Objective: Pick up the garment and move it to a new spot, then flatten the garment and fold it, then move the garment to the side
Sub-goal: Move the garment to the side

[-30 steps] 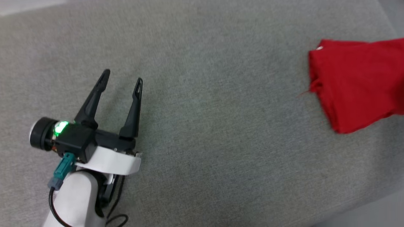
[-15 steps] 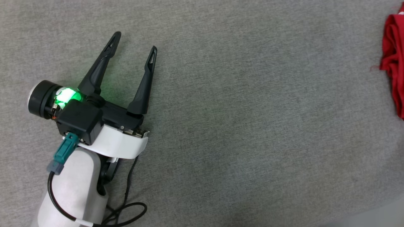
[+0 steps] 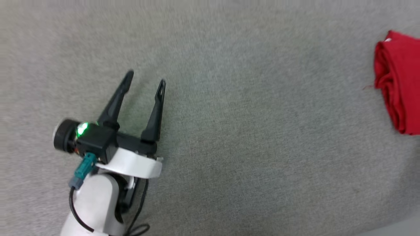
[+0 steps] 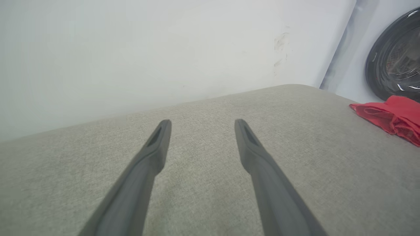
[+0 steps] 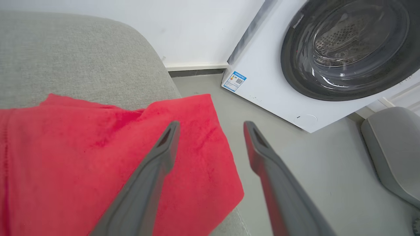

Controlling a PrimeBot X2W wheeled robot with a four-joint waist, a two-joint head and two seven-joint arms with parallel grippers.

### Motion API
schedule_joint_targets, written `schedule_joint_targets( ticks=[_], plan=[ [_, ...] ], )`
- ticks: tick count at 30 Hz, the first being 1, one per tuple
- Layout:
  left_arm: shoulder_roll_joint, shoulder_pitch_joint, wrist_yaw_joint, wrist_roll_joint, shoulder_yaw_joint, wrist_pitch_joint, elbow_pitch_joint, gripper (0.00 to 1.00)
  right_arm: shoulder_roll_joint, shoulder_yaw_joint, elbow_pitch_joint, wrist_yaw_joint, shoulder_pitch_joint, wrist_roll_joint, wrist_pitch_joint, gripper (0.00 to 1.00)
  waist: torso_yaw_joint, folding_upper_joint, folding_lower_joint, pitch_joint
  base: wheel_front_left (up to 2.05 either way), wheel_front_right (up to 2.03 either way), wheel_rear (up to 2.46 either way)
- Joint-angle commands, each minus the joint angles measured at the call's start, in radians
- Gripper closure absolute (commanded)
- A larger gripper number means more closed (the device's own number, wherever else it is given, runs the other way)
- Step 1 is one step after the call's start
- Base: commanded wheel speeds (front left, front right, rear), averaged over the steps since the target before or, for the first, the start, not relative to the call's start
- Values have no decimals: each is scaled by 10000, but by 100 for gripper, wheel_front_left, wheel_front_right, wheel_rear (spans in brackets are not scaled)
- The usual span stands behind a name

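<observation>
The garment (image 3: 398, 85) is a folded red bundle lying at the far right of the grey cushion (image 3: 249, 137), cut by the head view's right edge. In the left wrist view it shows as a low red heap (image 4: 392, 116) far to the right. My left gripper (image 3: 146, 78) hovers over bare cushion at the left, open and empty (image 4: 202, 126). In the right wrist view my right gripper (image 5: 210, 127) stands open just above the garment (image 5: 82, 157), near its outer corner that hangs over the cushion's edge; nothing is between its fingers.
A white washing machine (image 5: 262, 85) with a dark round door (image 5: 347, 49) stands on the grey floor (image 5: 315, 170) beyond the cushion's right end. A white wall (image 4: 147, 49) runs behind the cushion. A grey rounded object (image 5: 393, 154) sits at the floor's right.
The head camera has shifted, so the garment sits differently in view. The garment now lies folded and compact at the right. My left gripper stays open over the cushion.
</observation>
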Motion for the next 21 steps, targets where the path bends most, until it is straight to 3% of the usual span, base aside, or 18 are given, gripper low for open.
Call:
schedule_joint_targets(
  ticks=[1,10,16,21],
  plan=[
    [-91,305,110,-80,36,-50,110,0,120,225,-85,-11,406,166,-143,0,141,0,-1,-929,0,0,0],
    [-463,1849,692,-368,509,-106,555,0,404,1782,-799,-11,2766,1775,-1002,0,705,0,-1,-2852,0,0,0],
    [-377,2747,998,-433,957,-109,725,0,1189,2461,-2219,-11,4826,2326,-1037,0,1213,0,-1,-3765,0,0,0],
    [-341,3222,986,-434,1006,-98,970,0,1981,2868,-3541,-10,6220,2668,-840,0,1771,0,-1,-4348,0,0,0]
  ],
)
